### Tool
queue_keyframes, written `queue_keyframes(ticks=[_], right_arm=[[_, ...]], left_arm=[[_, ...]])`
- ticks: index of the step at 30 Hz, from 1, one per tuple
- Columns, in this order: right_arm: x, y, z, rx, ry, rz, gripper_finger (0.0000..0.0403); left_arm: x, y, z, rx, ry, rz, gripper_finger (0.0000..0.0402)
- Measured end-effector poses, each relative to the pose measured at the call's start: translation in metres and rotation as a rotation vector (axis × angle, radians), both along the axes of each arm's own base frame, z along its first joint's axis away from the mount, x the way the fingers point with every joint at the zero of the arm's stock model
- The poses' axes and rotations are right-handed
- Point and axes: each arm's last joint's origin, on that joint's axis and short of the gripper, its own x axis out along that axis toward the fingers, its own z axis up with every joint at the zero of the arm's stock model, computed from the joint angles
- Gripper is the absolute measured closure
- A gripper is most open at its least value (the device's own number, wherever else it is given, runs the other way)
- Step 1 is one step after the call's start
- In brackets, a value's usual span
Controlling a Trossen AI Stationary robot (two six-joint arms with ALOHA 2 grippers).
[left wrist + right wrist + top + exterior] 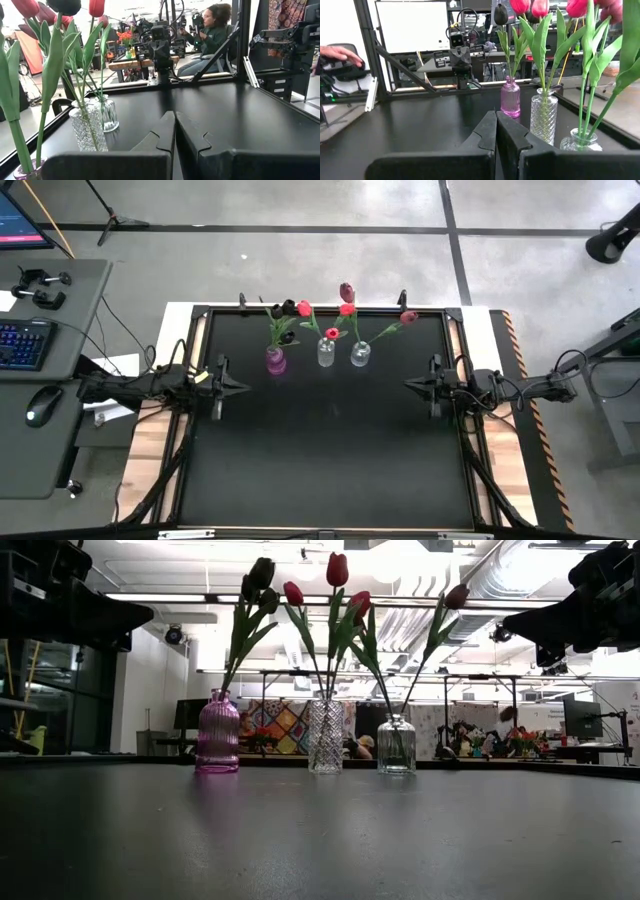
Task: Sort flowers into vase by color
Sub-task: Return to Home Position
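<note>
Two pincers, both clenched on nothing, hang above the black counter [330, 470] and point at each other across it. The left pincer [240, 387] is over the counter's left side, its dark fingers [162, 135] pressed tip to tip. The right pincer [408, 384] mirrors it over the right side, with its fingers [485, 132] closed together the same way.

Nearest the left pincer, ahead of its tip and off to one side, stands a ribbed pink glass vase [217, 735] holding dark maroon artificial tulips [262, 572]. Next along, roughly midway between the pincers, is a tall clear cut-glass vase [325, 737] with bright red tulips [337, 568]. Closest to the right pincer is a small round clear glass vase [396, 745]. It holds a deep pink-red tulip [457, 595] that leans toward that pincer's side.

The three vases stand upright in a row, apart from one another, and neither pincer touches them.
</note>
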Motion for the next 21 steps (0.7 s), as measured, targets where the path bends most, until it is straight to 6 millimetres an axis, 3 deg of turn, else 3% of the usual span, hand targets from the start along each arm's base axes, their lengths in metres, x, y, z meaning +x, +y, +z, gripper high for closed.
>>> queue_keyframes(ticks=[7,21], right_arm=[[0.0,0.0,0.0,-0.148,0.018,-0.008,0.0402],[0.0,0.0,-0.0001,-0.153,0.019,-0.007,0.0402]], left_arm=[[0.0,0.0,0.0,0.0,0.0,0.0,0.0401],[0.0006,-0.0002,-0.0008,0.001,0.01,-0.001,0.0401]])
